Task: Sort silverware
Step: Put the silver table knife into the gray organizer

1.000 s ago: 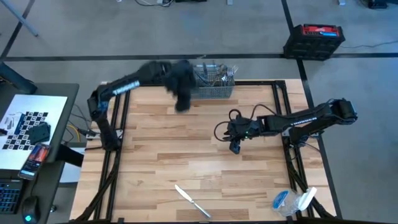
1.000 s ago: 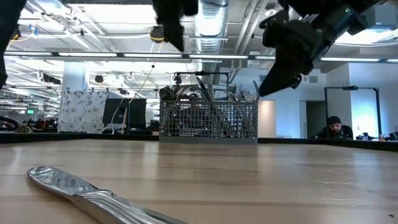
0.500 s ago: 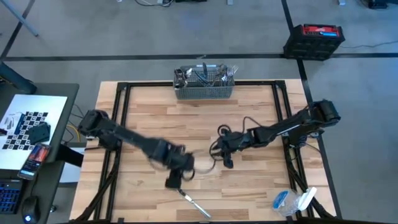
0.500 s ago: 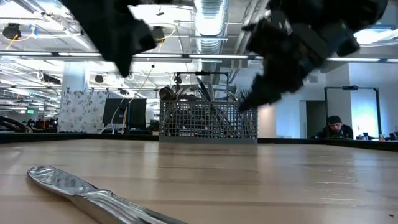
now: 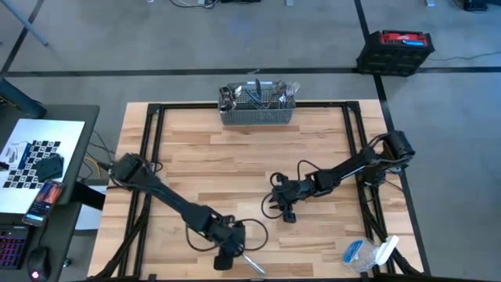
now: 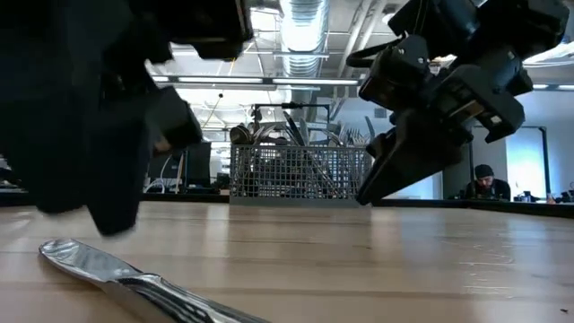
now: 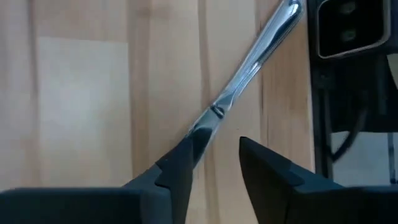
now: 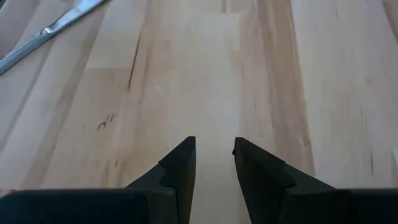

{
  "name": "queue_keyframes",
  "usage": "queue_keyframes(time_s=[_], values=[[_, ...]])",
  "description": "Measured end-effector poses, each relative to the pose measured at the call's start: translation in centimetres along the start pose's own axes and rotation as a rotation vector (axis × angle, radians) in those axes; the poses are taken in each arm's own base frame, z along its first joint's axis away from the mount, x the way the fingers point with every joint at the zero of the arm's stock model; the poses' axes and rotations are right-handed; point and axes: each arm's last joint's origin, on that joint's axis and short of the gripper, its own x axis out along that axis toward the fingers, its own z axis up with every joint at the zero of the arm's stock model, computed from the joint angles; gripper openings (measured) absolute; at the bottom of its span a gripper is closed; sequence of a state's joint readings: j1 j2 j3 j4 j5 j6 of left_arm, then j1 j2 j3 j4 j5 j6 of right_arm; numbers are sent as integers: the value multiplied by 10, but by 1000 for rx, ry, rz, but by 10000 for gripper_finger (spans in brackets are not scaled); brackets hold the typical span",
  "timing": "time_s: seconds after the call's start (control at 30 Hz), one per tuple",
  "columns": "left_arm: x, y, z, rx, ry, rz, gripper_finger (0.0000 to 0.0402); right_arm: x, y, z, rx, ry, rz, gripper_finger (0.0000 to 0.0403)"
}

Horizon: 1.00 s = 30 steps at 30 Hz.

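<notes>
A silver table knife [image 5: 250, 263] lies flat on the wooden table near its front edge, also seen in the low view [image 6: 134, 280]. My left gripper [image 5: 228, 254] hangs low over the knife's left end, open; in its wrist view [image 7: 215, 142] one fingertip [image 7: 184, 155] covers the knife [image 7: 255, 56] and the other stands beside it. My right gripper [image 5: 286, 211] hovers open above bare wood at mid-table [image 8: 213, 143], nothing between its fingers. More silverware stands upright in the grey wire-mesh basket [image 5: 258, 110] at the far edge. My left gripper comes at the knife from above, slanting down, with its fingers across the knife. One fingertip [image 7: 186, 146] hides the spot where it meets the knife's middle [image 7: 214, 112]; I cannot tell whether it touches. The knife lies flat on the table.
A clear plastic cup and wrapper [image 5: 368, 252] lie at the near right corner. Black frame rails [image 5: 356, 133] run along the table's sides. A side table with a laptop [image 5: 31, 172] stands to the left. A person [image 6: 482, 184] sits far behind the table.
My left gripper has swung from the basket at the far edge down to the near edge, ending low over the knife. My right gripper has sunk and drifted toward the near edge. The knife has stayed where it was.
</notes>
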State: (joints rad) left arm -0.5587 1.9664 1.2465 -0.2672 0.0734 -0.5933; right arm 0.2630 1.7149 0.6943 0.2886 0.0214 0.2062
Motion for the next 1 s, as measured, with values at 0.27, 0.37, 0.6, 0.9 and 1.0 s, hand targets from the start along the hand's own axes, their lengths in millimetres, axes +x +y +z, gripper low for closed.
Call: queue_keyframes(time_s=[0.27,0.37,0.6,0.9,1.0], values=[[17,9,0,60,32,41,6,0,7,-4,4,28,13,102],[29,24,1,67,55,73,3,0,7,-4,4,31,13,102],[38,80,32,84,-41,118,0,-1,-8,-10,33,109,-38,102],[12,182,78,104,-225,264,0,-28,-32,-3,63,188,-115,102],[0,194,90,153,-238,285,0,-40,-43,2,107,173,-143,102]])
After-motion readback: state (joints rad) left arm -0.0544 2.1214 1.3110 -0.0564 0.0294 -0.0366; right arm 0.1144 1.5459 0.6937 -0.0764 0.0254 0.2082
